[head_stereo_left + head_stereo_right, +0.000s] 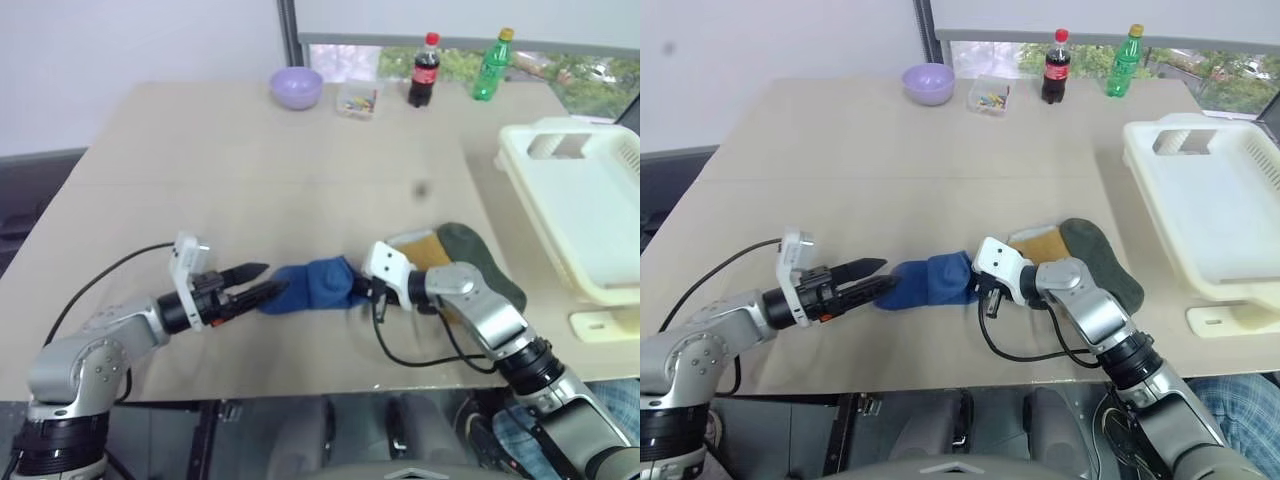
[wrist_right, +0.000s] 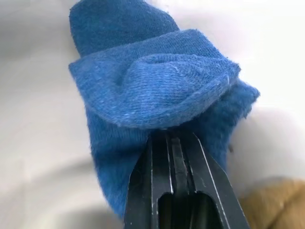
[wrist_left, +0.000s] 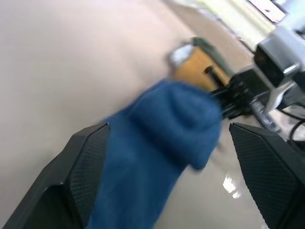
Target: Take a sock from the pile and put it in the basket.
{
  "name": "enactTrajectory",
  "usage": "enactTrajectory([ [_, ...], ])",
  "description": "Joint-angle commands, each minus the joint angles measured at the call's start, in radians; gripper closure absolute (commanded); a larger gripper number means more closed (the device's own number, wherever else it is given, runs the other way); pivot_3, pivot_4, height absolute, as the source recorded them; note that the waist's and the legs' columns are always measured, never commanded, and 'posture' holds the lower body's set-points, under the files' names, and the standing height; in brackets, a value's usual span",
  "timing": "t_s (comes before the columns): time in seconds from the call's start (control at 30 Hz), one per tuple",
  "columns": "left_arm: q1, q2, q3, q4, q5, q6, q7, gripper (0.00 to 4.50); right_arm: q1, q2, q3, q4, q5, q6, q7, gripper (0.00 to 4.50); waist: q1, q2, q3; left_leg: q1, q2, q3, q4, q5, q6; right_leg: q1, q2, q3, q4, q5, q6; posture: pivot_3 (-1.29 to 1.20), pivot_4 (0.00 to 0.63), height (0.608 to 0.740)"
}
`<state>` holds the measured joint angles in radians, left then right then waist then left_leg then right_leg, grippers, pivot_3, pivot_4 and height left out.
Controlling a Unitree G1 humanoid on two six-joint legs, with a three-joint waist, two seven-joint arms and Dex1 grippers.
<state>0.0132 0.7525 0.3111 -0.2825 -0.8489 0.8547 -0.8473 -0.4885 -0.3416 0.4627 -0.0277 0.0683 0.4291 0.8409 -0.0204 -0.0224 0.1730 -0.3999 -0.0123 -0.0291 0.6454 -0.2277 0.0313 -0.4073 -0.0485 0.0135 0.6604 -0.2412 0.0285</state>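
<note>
Right wrist view: right hand [image 2: 174,138] clamped on blue sock [image 2: 147,81].
Left hand [image 1: 262,281]: fingers spread wide, straddling the sock's other end.

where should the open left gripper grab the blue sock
Take the free end of the blue sock that lies toward the left gripper, coming in level along the table. The right gripper is shut on the other end, and the left fingers already straddle it.

Soft, even daylight falls from the window [image 1: 560,60] past the table's [image 1: 250,180] far edge; shadows are faint. The left wrist view is motion-blurred, with a small glare spot.
</note>
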Motion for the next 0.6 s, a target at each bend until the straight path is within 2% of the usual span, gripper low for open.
enactTrajectory([
  [0.03,0.03,0.035,-0.004,-0.035,0.02,0.046,0.033,0.22,-0.006,0.004,0.012,0.052,-0.026,-0.019,0.003,4.48,0.001,0.0,0.0,0.0,0.0,0.0,0.0,0.0,0.0,0.0,0.0,0.0,0.0,-0.001,-0.001,0.0,0.15,0.74],
  [0.23,-0.007,0.001,-0.074,-0.063,-0.014,0.133,0.081,0.22,-0.016,0.012,0.015,0.085,-0.034,-0.043,0.018,4.48,0.006,0.0,0.0,0.001,0.001,0.0,0.0,0.0,0.0,0.0,0.0,0.0,0.001,-0.001,-0.002,0.0,0.15,0.74],
  [0.4,-0.086,-0.081,-0.118,-0.048,-0.004,0.055,0.065,0.22,-0.019,0.017,0.011,0.093,-0.036,-0.044,0.023,4.48,0.005,0.0,0.0,0.001,0.001,0.0,0.0,0.0,0.0,0.0,0.0,0.0,0.001,-0.001,-0.002,0.0,0.15,0.74],
  [0.47,-0.127,-0.118,-0.133,-0.073,-0.061,0.043,0.005,0.22,-0.019,0.015,0.009,0.087,-0.034,-0.04,0.027,4.48,0.007,-0.001,-0.001,0.001,0.001,0.0,0.0,0.0,0.0,0.0,0.0,0.0,0.001,-0.001,-0.002,0.0,0.15,0.74],
  [0.6,-0.177,-0.144,-0.171,-0.065,-0.065,0.03,-0.039,0.22,-0.016,0.009,0.008,0.082,-0.034,-0.037,0.034,4.48,0.005,0.0,0.0,0.001,0.001,0.0,0.0,0.0,0.0,0.001,0.0,0.001,0.001,-0.001,-0.002,0.0,0.15,0.74],
])
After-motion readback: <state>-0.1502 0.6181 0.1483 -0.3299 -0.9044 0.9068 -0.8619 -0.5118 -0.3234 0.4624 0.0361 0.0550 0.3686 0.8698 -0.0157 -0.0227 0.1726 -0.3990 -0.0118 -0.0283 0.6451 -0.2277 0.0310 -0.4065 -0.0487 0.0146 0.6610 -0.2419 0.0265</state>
